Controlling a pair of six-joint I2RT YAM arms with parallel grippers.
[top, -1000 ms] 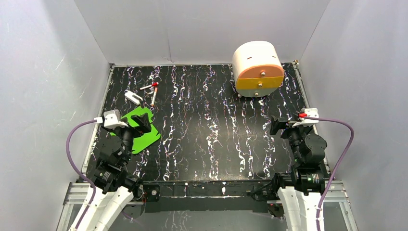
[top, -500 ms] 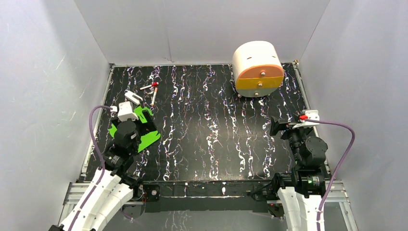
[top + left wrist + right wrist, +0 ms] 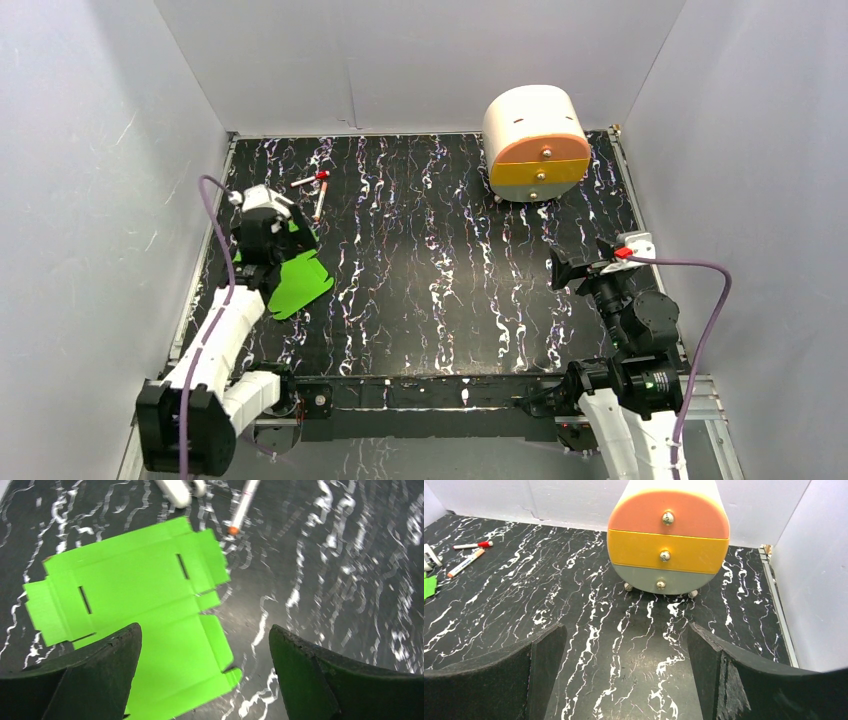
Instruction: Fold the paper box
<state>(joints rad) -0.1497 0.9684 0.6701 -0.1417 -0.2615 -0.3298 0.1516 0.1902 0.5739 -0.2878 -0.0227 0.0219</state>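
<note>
The paper box is a flat bright green die-cut sheet [image 3: 140,600] with flaps and two slots, lying on the black marbled table at the left [image 3: 303,281]. My left gripper [image 3: 204,630] hovers above the sheet. It is open and empty, with one finger [image 3: 100,675] over the sheet and the other [image 3: 310,675] over bare table. In the top view the left gripper [image 3: 268,260] covers part of the sheet. My right gripper [image 3: 626,627] is open and empty over bare table at the right [image 3: 560,268]. A sliver of the sheet [image 3: 429,586] shows in the right wrist view.
A cream-and-orange drawer unit [image 3: 536,143] stands at the back right, facing my right gripper [image 3: 668,535]. Two markers [image 3: 312,180] [image 3: 319,206] and a small white object [image 3: 176,491] lie just beyond the sheet. Grey walls enclose the table on three sides.
My left arm has stretched forward and turned its gripper down over the green sheet. My right gripper has shifted a little to the left.
</note>
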